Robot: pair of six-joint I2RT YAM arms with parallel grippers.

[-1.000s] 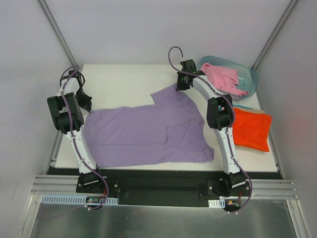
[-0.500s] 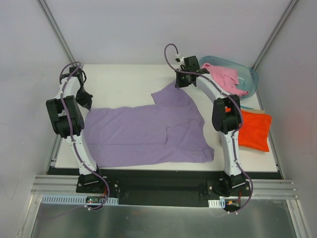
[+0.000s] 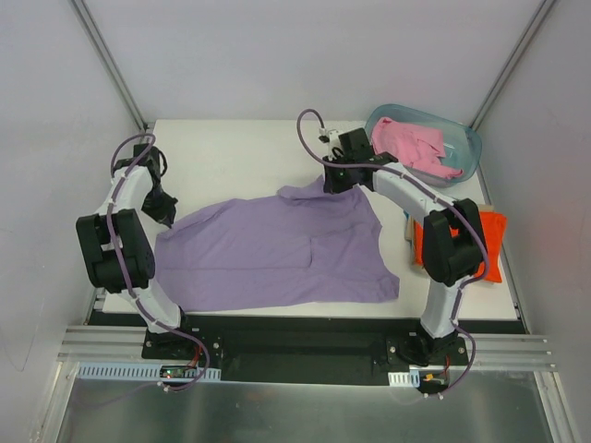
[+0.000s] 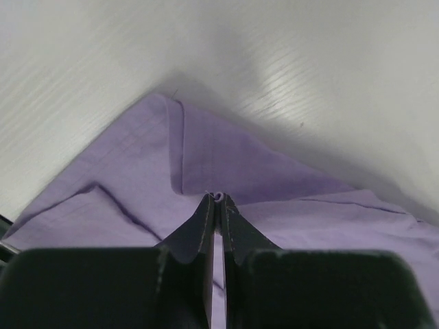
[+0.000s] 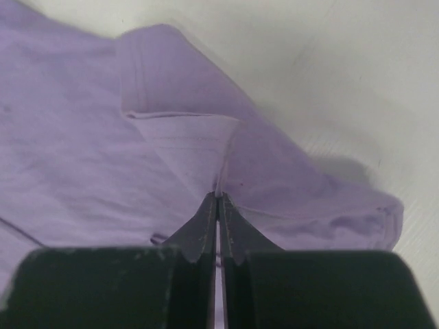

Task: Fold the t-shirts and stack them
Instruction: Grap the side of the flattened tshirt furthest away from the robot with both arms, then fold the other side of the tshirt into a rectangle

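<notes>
A lavender-purple t-shirt (image 3: 277, 245) lies spread across the middle of the white table. My left gripper (image 3: 169, 218) is shut on the shirt's far left corner, pinching a fold of purple cloth (image 4: 217, 197). My right gripper (image 3: 332, 181) is shut on the shirt's far right sleeve edge (image 5: 219, 185) and lifts it slightly. A pink t-shirt (image 3: 417, 146) lies crumpled in the translucent blue-green tub (image 3: 468, 138) at the back right. A folded orange t-shirt (image 3: 489, 242) lies at the right edge, partly behind my right arm. The teal shirt shows only as a thin edge.
The tub stands at the table's far right corner. Bare white tabletop (image 3: 231, 152) lies behind the purple shirt. Grey walls close in on both sides. The black base rail (image 3: 295, 346) runs along the near edge.
Both grippers have moved toward the near side, drawing the purple shirt's far corners with them. The sleeve at the far right has shifted nearer; the left corner has been pulled nearer.
</notes>
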